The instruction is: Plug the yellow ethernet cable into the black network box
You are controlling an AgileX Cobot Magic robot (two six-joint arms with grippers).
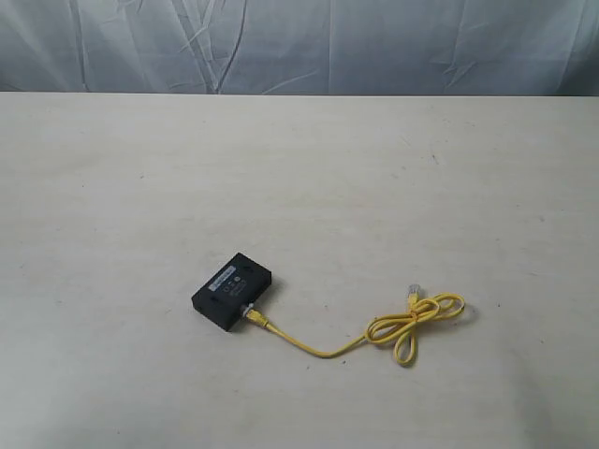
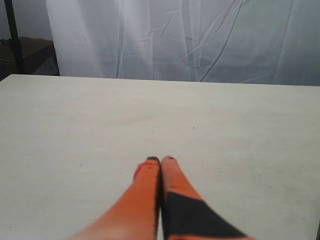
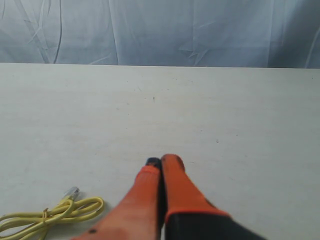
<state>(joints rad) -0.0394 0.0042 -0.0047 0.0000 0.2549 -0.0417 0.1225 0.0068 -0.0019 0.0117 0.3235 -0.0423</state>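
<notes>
black network box (image 1: 232,290): lies flat on the table (image 1: 299,168), at about 7 o'clock from the table's middle in the exterior view. It has a pale label and round marks on top.
box port: the plugged end (image 1: 251,315) of the cable meets the box's side at the box's 5 o'clock. It looks seated there, but it is too small to be sure.
yellow ethernet cable (image 1: 323,351): runs from the box toward 4 o'clock, then curls into loose loops at about 5 o'clock from the table's middle, well apart from the box.
free plug (image 1: 412,293): clear plastic, at 12 o'clock of the loops, resting on the table.
left gripper (image 2: 161,160): orange fingers pressed together with nothing between them, over bare table.
right gripper (image 3: 162,161): fingers closed tip to tip and holding nothing. The cable's loops and clear plug lie near it, not touching.
cloth (image 1: 299,47): pale and wrinkled, hanging behind the table's 12 o'clock edge.
</notes>
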